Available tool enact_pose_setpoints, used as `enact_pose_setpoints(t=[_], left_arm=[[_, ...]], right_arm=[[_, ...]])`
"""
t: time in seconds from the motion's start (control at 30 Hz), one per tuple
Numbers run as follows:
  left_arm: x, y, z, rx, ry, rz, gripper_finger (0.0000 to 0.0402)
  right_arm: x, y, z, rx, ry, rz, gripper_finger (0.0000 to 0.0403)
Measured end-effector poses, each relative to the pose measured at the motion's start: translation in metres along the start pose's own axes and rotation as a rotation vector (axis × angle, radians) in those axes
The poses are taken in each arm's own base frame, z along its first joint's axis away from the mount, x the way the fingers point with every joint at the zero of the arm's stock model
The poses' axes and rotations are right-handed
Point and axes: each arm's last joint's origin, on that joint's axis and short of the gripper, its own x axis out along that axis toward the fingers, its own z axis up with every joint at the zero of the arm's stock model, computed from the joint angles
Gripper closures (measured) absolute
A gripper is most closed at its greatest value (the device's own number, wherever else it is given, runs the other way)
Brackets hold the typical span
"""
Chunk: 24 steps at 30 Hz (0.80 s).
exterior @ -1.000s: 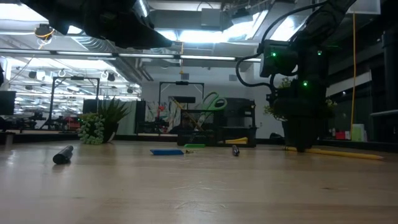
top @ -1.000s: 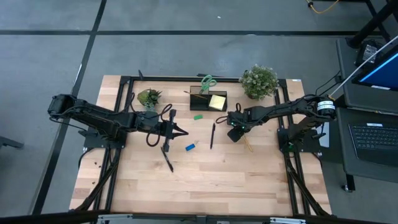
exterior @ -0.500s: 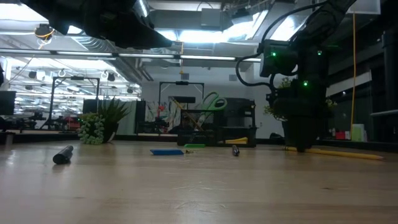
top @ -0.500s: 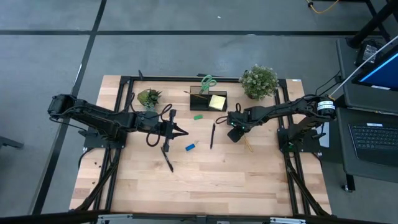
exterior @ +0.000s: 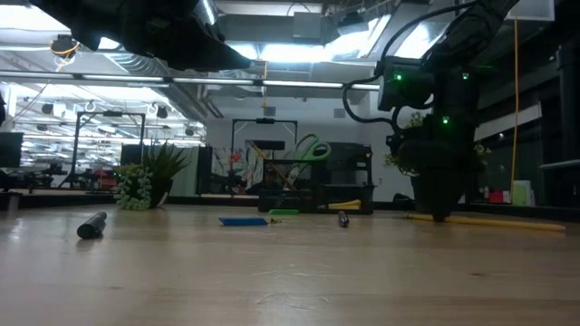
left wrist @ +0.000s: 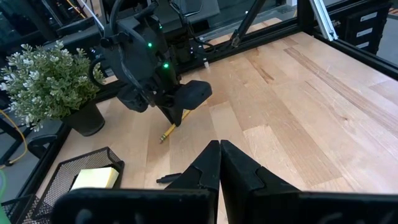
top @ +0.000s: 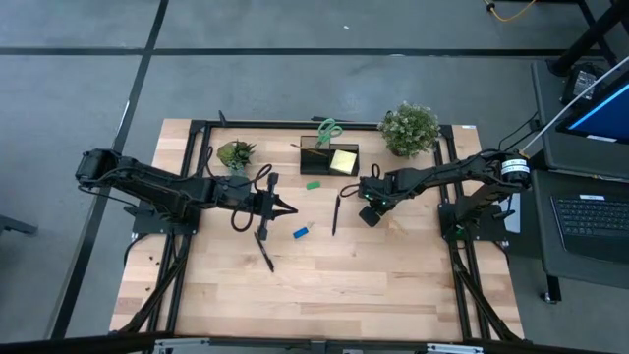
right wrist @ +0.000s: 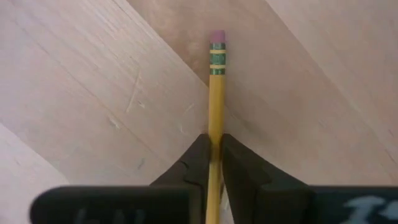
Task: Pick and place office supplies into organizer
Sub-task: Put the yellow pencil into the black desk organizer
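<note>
From above, the wooden tabletop [top: 324,285] fills the middle of the frame. The right gripper [top: 371,213] is low over the tabletop, right of centre, with its fingers pinched on a yellow pencil [top: 390,227]. The left gripper [top: 286,208] waits left of centre, fingers pressed together and holding nothing. The black organizer [top: 328,158] sits at the upper middle, with a yellow sticky-note pad [top: 344,160] in it and green scissors [top: 328,129] standing up in it. A green eraser [top: 313,184] lies just below the organizer. A blue eraser [top: 302,232] lies near the centre, a black pen [top: 335,213] is beside the right gripper, and another pen [top: 264,250] lies lower left of centre. Two potted plants (not for sorting) stand at the top edge.

From table height, the right gripper [exterior: 440,210] comes down at the right side and touches the pencil [exterior: 494,221], which runs off to the right.

In the left wrist view, the left gripper [left wrist: 220,152] is closed at the bottom middle, and the other arm stands over the pencil [left wrist: 174,124] in the upper left.

In the right wrist view, the pencil [right wrist: 215,99] is squeezed between the fingers [right wrist: 195,163], its pink end pointing to the top of the frame.
</note>
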Motion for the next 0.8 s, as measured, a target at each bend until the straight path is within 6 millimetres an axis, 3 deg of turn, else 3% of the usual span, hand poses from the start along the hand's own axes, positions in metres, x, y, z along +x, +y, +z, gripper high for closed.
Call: enact_pose_setpoints(t=[0.47, 0.8], left_arm=[[0.0, 0.0, 0.0, 0.0, -0.001, 0.0, 0.0396], [0.0, 0.0, 0.0, 0.0, 0.0, 0.0, 0.0396]], right_arm=[[-0.001, 0.0, 0.001, -0.008, -0.013, 0.003, 0.0365], [-0.014, 0.011, 0.017, -0.059, -0.071, 0.046, 0.0371]])
